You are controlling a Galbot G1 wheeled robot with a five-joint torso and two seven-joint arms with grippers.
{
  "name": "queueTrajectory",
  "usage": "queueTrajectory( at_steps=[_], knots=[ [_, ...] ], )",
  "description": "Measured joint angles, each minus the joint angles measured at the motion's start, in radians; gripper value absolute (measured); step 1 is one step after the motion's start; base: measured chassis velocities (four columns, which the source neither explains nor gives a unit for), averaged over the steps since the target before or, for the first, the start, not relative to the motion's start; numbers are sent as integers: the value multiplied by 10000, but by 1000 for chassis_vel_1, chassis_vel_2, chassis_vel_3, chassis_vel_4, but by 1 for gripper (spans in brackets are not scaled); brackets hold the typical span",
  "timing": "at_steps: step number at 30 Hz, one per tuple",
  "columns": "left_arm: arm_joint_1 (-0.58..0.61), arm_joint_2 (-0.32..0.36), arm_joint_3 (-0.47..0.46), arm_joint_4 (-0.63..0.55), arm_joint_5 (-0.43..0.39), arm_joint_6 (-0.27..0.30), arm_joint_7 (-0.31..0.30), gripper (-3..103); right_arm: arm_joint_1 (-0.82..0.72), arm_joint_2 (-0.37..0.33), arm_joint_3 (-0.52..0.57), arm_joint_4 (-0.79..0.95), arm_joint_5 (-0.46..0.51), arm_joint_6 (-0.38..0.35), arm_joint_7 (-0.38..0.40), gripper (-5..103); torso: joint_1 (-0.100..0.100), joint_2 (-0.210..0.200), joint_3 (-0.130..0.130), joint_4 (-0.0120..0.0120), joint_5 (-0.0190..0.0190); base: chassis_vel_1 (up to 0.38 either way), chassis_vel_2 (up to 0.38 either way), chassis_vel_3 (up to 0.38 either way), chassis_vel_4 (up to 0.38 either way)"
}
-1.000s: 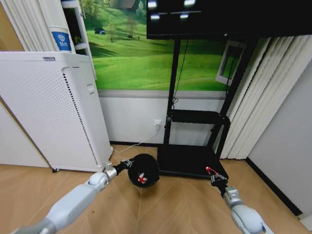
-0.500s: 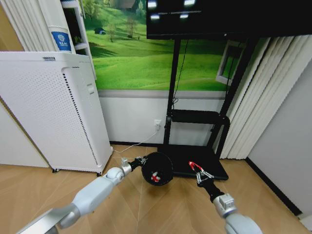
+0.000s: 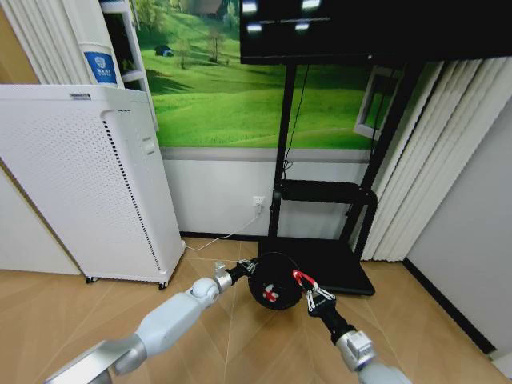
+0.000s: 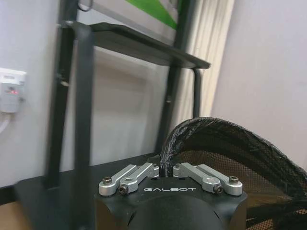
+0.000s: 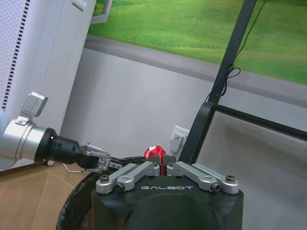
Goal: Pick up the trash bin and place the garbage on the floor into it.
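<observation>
The trash bin is up off the floor, tipped so its round mouth faces the head camera, held in front of the black TV stand. Inside it, one red-and-white scrap lies against the dark mesh wall. The left gripper reaches in from the left and has the bin by its rim: in the left wrist view the fingers are pinched together on the black mesh edge, which arcs away from that camera.

On the other side, the right gripper is right at the bin's rim, clenched on a second red scrap of garbage. The right wrist view gives the clearer look: the fingers are closed tight with the crumpled red piece poking out between the tips, the bin's rim just beneath, and the left gripper coming in from the far side. From the head view it is hard to say whether that scrap is over the opening or just outside the edge.

The tall white perforated appliance stands to the left on the wood floor.
</observation>
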Motion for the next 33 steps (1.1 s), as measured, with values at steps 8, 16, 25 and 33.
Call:
queueTrajectory(
  at_steps=[8, 16, 25, 33],
  knots=[
    [244, -198, 486, -944, -285, 191, -434, 7, -128, 86, -158, -237, -306, 195, -28, 2, 0, 0, 0, -1, -2, 0, 0, 0, 0],
    [283, -105, 624, -1370, -441, 276, -616, 7, -287, 194, -114, -532, -435, 382, -4, 21, 0, 0, 0, -1, -2, 0, 0, 0, 0],
    [295, -14, 577, -1386, -466, 300, -644, 7, -324, 155, 108, -348, -438, 427, 79, 48, 0, 0, 0, -1, -3, 0, 0, 0, 0],
    [387, 285, -333, -788, -393, 262, -359, 7, -1473, 169, 2182, -141, -297, 1321, 416, 82, 0, 0, 0, 3, -2, 0, 0, 0, 0]
  ],
)
